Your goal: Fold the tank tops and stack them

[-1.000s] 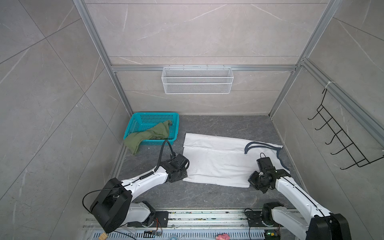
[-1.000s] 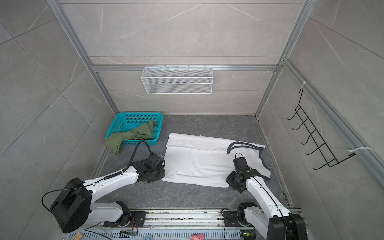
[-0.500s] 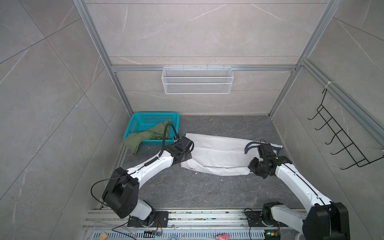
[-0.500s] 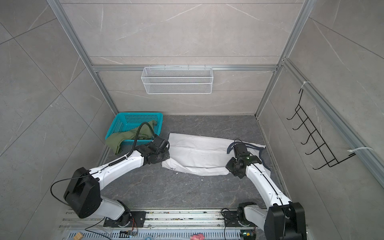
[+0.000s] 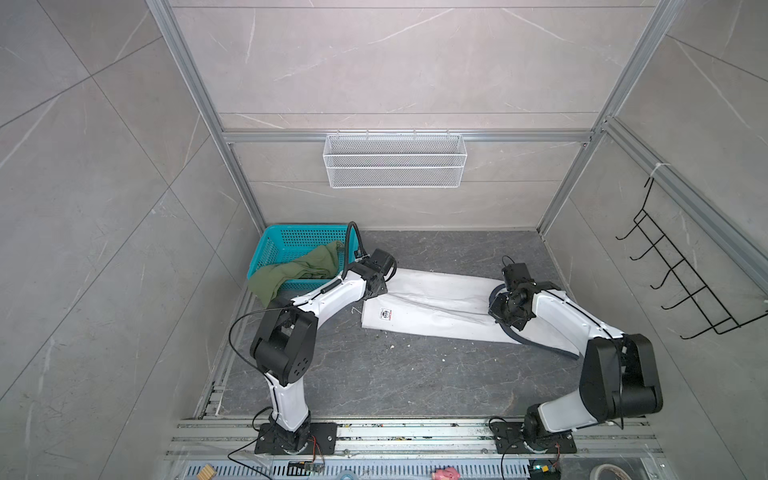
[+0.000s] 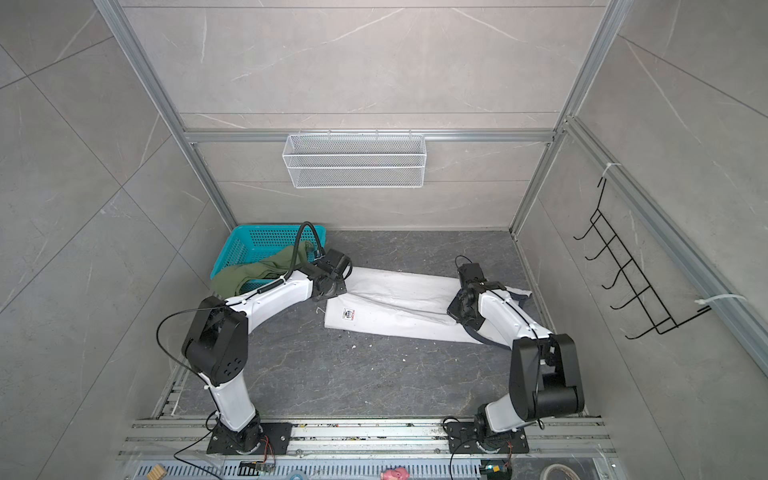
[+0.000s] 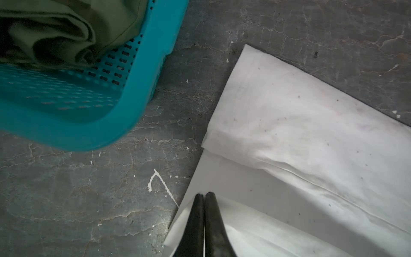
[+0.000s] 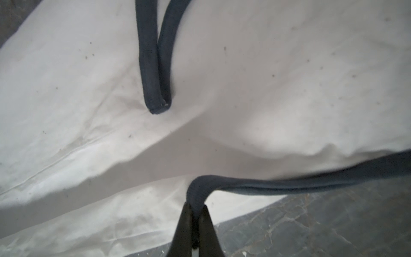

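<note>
White tank top (image 5: pixel 436 303) lies across the middle of the dark stone floor (image 5: pixel 395 374), part-folded lengthwise: in both top views its far long edge is doubled over onto the body, and a small label (image 5: pixel 386 313) shows near the corner on the left side. Its navy trim runs along the end nearest the right arm.

At that end the right gripper (image 8: pixel 195 207) is clamped tight on a navy strap (image 8: pixel 289 184), which bends up out of the jaws and trails off along the cloth's edge. A second navy loop (image 8: pixel 155 66) lies flat on the white fabric (image 8: pixel 244 89).

At the opposite end the left gripper (image 7: pixel 204 195) has its jaws pressed together over the hem corner, with a thin layer of white cloth (image 7: pixel 300 133) rising to the tips.

Olive tank top (image 5: pixel 299 270) sits crumpled in the teal basket (image 5: pixel 291 229) at the back left corner, spilling over the basket's near rim (image 7: pixel 144 77), just beside the left wrist.

A white wire basket (image 5: pixel 395 160) hangs on the back wall, and a black hook rack (image 5: pixel 673 282) on the right wall.
</note>
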Robot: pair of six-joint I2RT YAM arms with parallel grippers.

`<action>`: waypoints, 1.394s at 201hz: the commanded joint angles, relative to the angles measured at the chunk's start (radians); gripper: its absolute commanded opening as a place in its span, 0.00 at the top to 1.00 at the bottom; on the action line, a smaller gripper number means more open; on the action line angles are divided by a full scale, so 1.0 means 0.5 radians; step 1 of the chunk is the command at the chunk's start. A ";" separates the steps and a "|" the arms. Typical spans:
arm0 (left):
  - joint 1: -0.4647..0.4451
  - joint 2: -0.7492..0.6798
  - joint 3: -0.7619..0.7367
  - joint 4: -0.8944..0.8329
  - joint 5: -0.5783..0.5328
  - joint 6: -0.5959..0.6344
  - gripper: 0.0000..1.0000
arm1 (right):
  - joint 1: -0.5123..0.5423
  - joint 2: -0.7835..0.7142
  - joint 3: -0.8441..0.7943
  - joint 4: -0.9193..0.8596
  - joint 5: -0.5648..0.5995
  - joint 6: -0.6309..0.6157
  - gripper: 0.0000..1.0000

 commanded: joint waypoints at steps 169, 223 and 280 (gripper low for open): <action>-0.120 0.000 0.293 -0.174 -0.240 0.262 0.49 | 0.157 -0.071 0.119 0.047 0.042 -0.205 0.44; -0.222 0.151 0.192 -0.015 0.055 0.193 0.55 | 0.302 0.130 0.092 0.210 -0.166 -0.176 0.48; -0.163 0.496 0.340 0.046 0.098 0.192 0.57 | 0.196 0.547 0.357 0.193 -0.004 -0.194 0.56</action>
